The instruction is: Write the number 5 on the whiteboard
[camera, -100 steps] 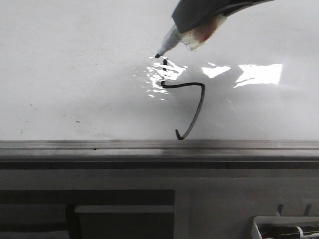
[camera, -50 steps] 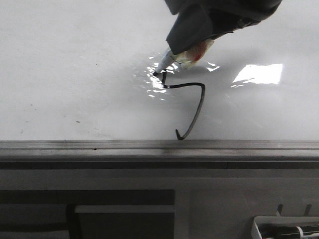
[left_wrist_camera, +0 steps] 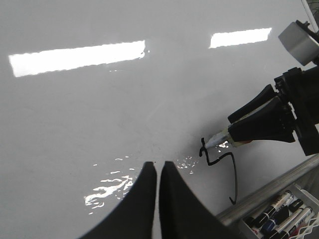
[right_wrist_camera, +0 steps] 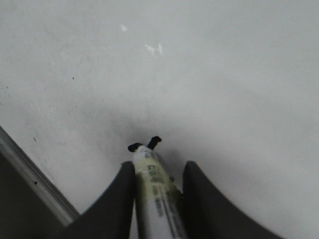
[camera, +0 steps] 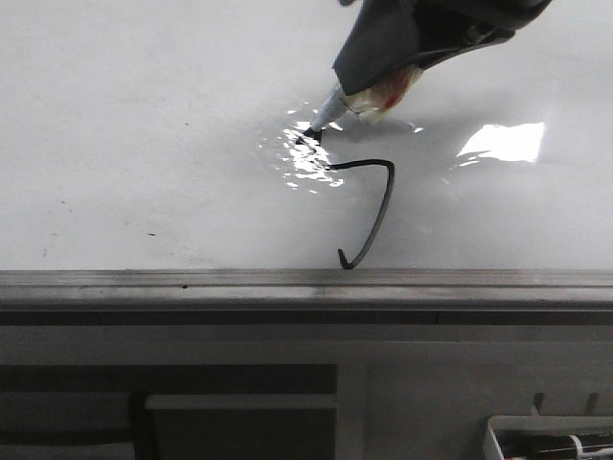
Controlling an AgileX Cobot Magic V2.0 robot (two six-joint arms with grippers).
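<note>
The whiteboard (camera: 144, 144) is glossy white with glare. On it is the black marker line of the number 5 (camera: 378, 206): a short upright stroke, a cross stroke and a long hooked tail; it also shows in the left wrist view (left_wrist_camera: 227, 167). My right gripper (camera: 402, 48) is shut on a white marker (camera: 330, 107), whose black tip touches the board at the top of the upright stroke. In the right wrist view the marker (right_wrist_camera: 154, 194) sits between the fingers (right_wrist_camera: 122, 199). My left gripper (left_wrist_camera: 158, 167) is shut and empty, above the board to the left of the line.
A grey metal edge rail (camera: 306, 283) runs along the board's near edge. A white tray (camera: 551, 441) with several markers (left_wrist_camera: 279, 211) sits below the rail at the right. A few dark specks (camera: 148, 233) mark the board.
The marker tip came down from just above the board onto the top of the upright stroke, then shifted slightly right. The drawn line has a short new mark at its top. The left gripper stayed shut and still.
</note>
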